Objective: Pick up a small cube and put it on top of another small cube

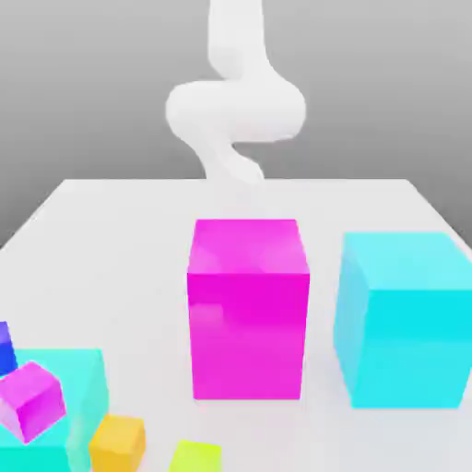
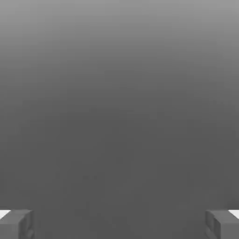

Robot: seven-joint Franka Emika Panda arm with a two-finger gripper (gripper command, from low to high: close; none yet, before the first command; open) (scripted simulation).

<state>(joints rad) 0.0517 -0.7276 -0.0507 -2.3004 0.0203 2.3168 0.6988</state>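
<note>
The small lime yellow-green cube [image 1: 195,457] lies on the white table [image 1: 120,240] at the near edge, cut off by the exterior view's bottom edge. Just to its left in that view sits the small orange cube [image 1: 118,442], apart from it. My white arm [image 1: 235,106] rises at the far side of the table, behind the big magenta block, a long way from both cubes. In the hand view my gripper [image 2: 119,225] is open, its grey fingertips [image 2: 17,224] spread wide with nothing but plain grey background between them.
A big magenta block [image 1: 247,309] stands mid-table and a big cyan block [image 1: 406,318] to the exterior view's right. At the near left another cyan block [image 1: 81,378] carries a small purple-magenta cube [image 1: 32,399]; a small dark blue cube [image 1: 5,346] sits behind.
</note>
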